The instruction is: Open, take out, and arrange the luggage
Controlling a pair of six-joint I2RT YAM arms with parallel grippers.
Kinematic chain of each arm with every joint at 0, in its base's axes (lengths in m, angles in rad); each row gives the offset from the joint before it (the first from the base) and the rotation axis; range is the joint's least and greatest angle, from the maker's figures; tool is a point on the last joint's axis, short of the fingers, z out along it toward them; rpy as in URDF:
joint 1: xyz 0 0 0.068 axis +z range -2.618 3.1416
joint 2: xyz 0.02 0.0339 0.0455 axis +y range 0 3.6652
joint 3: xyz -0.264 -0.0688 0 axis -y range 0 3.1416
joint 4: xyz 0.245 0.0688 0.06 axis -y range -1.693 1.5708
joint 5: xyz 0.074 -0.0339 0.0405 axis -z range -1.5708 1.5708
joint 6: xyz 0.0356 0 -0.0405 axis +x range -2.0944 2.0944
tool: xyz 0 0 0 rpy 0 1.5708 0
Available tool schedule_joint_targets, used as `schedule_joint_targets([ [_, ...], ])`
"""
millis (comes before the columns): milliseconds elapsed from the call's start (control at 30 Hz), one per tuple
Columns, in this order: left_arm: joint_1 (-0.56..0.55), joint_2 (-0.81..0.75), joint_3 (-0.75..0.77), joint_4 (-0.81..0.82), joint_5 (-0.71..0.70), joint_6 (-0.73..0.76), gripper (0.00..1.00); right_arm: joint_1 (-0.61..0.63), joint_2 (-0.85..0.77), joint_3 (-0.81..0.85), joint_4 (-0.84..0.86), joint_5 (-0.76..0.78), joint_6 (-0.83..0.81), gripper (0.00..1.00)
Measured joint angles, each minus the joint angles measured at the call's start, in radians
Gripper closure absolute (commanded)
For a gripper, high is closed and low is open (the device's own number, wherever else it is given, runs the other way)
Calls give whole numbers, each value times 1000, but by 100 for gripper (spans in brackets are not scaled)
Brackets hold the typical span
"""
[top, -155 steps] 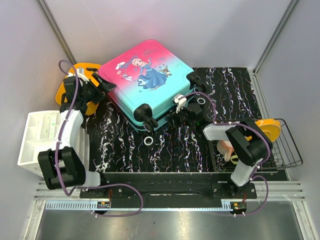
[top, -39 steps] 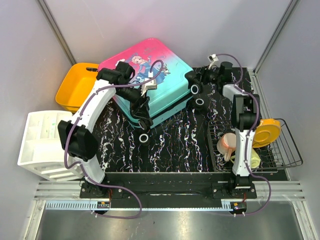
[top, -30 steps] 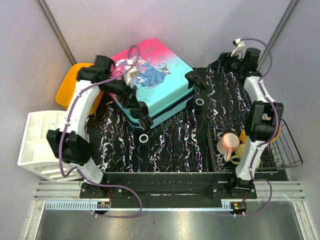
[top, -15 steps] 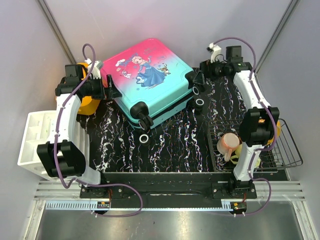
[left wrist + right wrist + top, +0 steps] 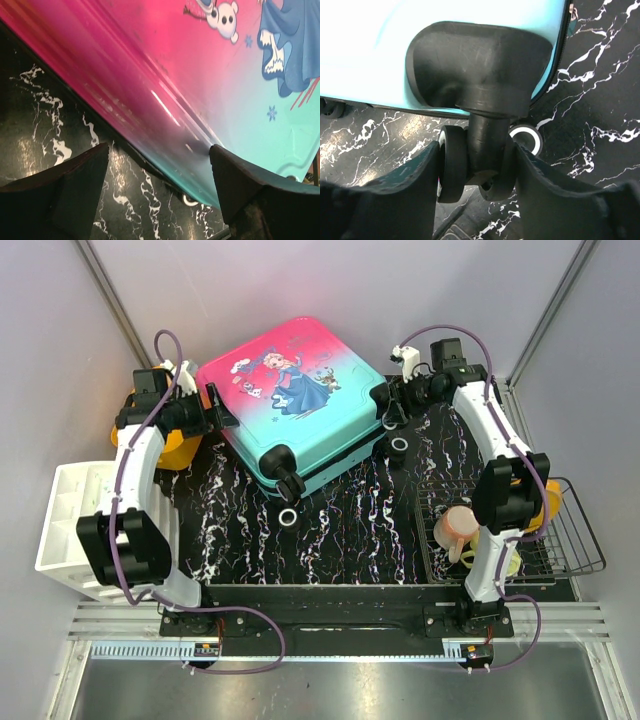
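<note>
Top external view has the luggage (image 5: 300, 405) lying closed, nothing out yet, left gripper (image 5: 159, 150) spread wide at its edge, right gripper (image 5: 476, 155) pinching a wheel (image 5: 451, 162)

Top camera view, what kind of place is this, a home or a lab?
Likely a robot test cell: bare grey partition walls, two arms bolted to a rail, staged props like the suitcase and dish rack.

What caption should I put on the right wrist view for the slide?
Right gripper straddles a black caster wheel at the teal luggage corner, over the black marbled table.
</note>
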Motion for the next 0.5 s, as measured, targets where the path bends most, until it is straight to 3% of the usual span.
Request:
schedule_joint_targets([
  [33, 1, 11, 7, 11, 3, -8, 19, 0, 0, 0, 2, 7, 2, 65],
  [67, 0, 25, 14, 24, 10, -18, 21, 0, 0, 0, 1, 7, 3, 79],
  [167, -3, 60, 24, 55, 51, -40, 31, 1, -3, -17, 17, 6, 14, 100],
  [433, -32, 124, 97, 77, 48, -43, 34, -2, -175, -287, 185, 3, 87, 99],
  [467, -37, 152, 129, 78, 45, -42, 34, 0, -215, -335, 193, -2, 103, 94],
  [500, -42, 181, 158, 83, 43, -42, 34, 3, -254, -380, 195, -8, 122, 70],
])
